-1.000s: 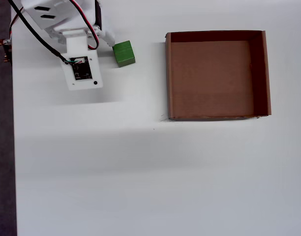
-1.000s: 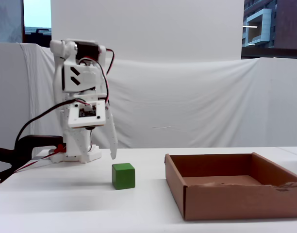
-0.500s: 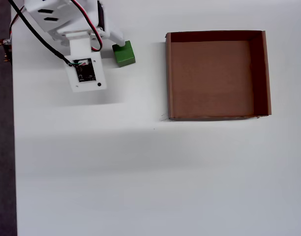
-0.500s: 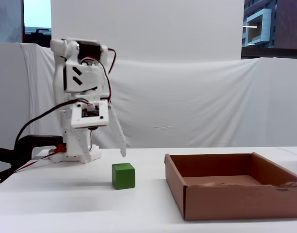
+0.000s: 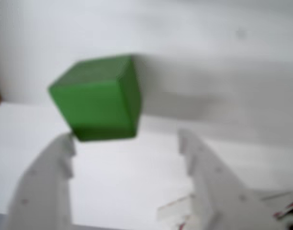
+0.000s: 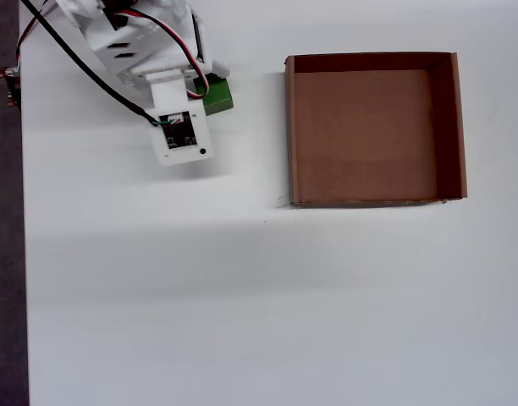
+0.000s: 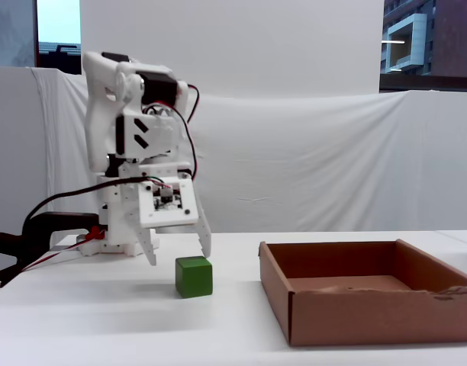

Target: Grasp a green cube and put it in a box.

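Observation:
The green cube (image 5: 96, 98) rests on the white table, also seen in the fixed view (image 7: 194, 276). In the overhead view it (image 6: 220, 96) is partly hidden under the wrist. My gripper (image 5: 126, 142) is open and empty. Its white fingers (image 5: 46, 182) spread wide just short of the cube, and the left tip is close to the cube's lower corner. In the fixed view the gripper (image 7: 178, 256) hangs just above the cube's top, tips down. The box (image 6: 290, 127), a shallow brown cardboard tray, stands empty to the cube's right and shows in the fixed view (image 7: 371, 313).
The arm's base (image 7: 115, 236) stands at the table's back left with red and black cables (image 6: 73, 59) trailing. A dark strip (image 6: 3, 254) marks the table's left edge. A white cloth backdrop (image 7: 333, 152) hangs behind.

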`<move>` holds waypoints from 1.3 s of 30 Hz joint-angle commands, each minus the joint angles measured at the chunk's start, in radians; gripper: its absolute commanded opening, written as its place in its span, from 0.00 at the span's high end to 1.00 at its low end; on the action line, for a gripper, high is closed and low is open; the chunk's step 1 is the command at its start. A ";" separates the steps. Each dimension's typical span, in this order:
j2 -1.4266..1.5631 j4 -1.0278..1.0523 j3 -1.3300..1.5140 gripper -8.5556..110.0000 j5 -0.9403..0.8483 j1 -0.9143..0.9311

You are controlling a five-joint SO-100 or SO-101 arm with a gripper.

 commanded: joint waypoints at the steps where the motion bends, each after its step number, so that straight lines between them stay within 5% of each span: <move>1: -0.017 0.014 -0.072 0.67 -0.006 -0.014; 39: -0.121 -0.058 -0.141 0.67 -0.081 -0.063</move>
